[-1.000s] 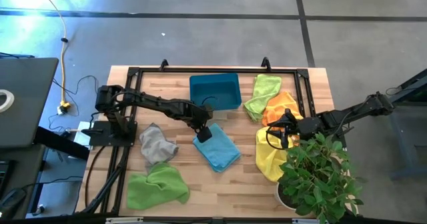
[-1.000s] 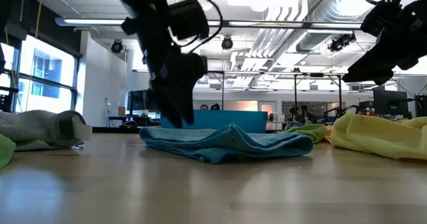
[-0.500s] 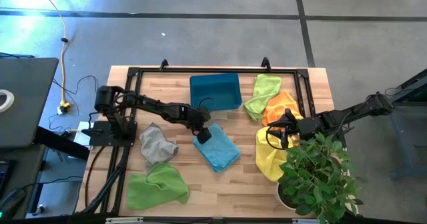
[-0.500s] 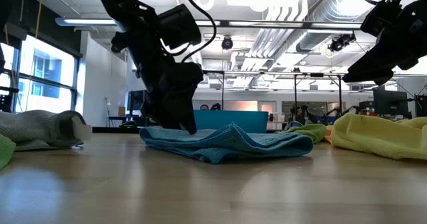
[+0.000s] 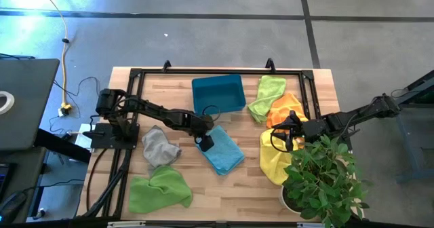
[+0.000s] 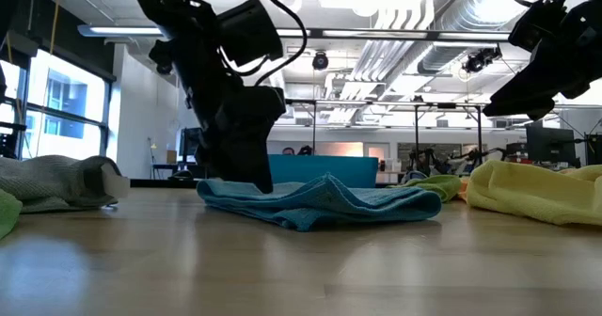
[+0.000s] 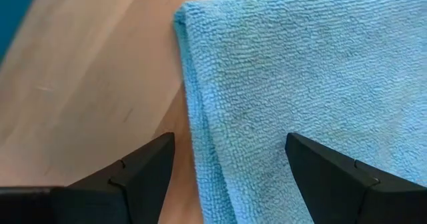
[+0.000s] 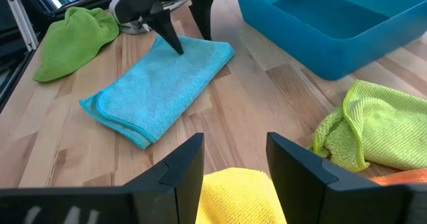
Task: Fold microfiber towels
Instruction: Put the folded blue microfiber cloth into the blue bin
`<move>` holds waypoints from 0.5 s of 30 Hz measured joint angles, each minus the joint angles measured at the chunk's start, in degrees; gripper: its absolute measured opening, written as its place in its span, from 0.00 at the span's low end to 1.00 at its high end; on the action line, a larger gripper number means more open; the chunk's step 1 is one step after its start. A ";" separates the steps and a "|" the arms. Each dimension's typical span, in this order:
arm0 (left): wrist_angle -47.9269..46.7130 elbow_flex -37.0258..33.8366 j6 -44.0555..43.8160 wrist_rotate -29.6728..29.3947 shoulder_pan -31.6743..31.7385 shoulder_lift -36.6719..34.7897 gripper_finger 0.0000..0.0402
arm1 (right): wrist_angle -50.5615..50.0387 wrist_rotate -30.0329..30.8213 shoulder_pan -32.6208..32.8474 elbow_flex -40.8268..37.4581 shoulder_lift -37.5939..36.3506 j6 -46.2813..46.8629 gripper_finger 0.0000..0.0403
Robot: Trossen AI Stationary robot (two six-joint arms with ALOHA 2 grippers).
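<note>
Lime green towel [image 5: 160, 189] lay crumpled at table's near left corner; grey towel [image 5: 160, 146] bunched just beyond it. Left gripper [image 5: 206, 142] hung low, fingers spread wide, straddling edge of folded light blue towel [image 5: 224, 150] at table centre, holding nothing. Teal bin [image 5: 218, 93] stood behind. Second lime towel [image 5: 266, 97], orange towel [image 5: 286, 108], yellow towel [image 5: 272, 157] heaped toward right. Right gripper [image 5: 285, 138] hovered above yellow towel, fingers parted, empty. Potted plant [image 5: 324, 180] at right corner.
</note>
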 joint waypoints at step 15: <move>1.12 0.15 1.46 -5.97 -3.14 2.22 0.51 | 0.00 0.00 -0.01 0.00 0.00 0.00 0.38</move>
